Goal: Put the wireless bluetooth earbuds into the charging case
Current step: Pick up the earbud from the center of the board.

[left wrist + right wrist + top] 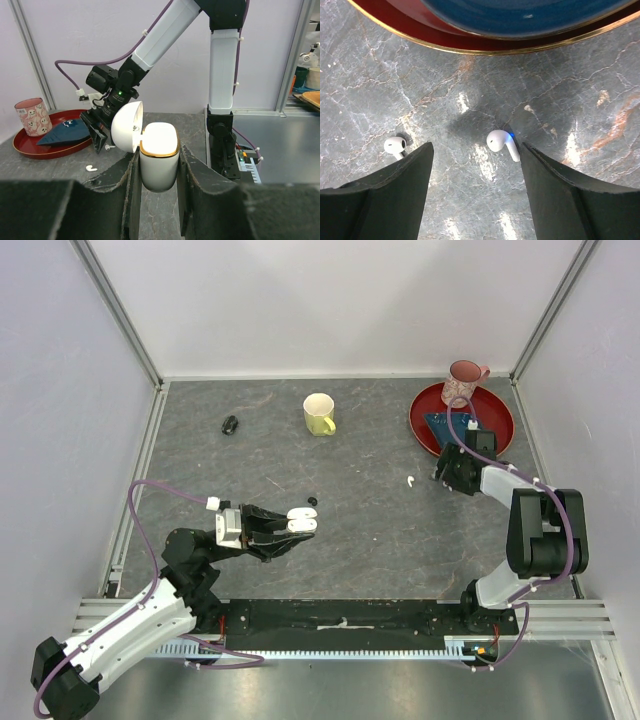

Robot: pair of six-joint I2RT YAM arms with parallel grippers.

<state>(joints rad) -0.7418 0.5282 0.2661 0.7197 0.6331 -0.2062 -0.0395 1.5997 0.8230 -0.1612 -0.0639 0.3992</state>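
White earbud [502,143] lies on the grey marbled tabletop [560,90] between the two fingers of the right tool [475,150]. It sits nearer the finger on the right of the wrist view, with its stem angled toward that finger; we cannot tell whether they touch. The right tool's jaws stand apart, gripping nothing, low over the tabletop. A second white earbud [395,146] lies just outside the other finger, partly hidden by its edge. Both buds are near the gold-lined rim of the red tray [470,42], which holds a blue item [530,12] and, in the overhead view, a pink patterned mug [463,380]. The charging case [159,160], white with a gold rim, is well apart from these buds on the left side. It is clamped upright between the fingers of the left tool [157,170], lifted off the tabletop with its lid [125,127] swung open. In the overhead view we note a small black bud [312,501] on the tabletop just beyond the case. A yellow mug [319,414] stands farther back near the middle. A small dark object [230,424] lies to its left, too small for us to identify.
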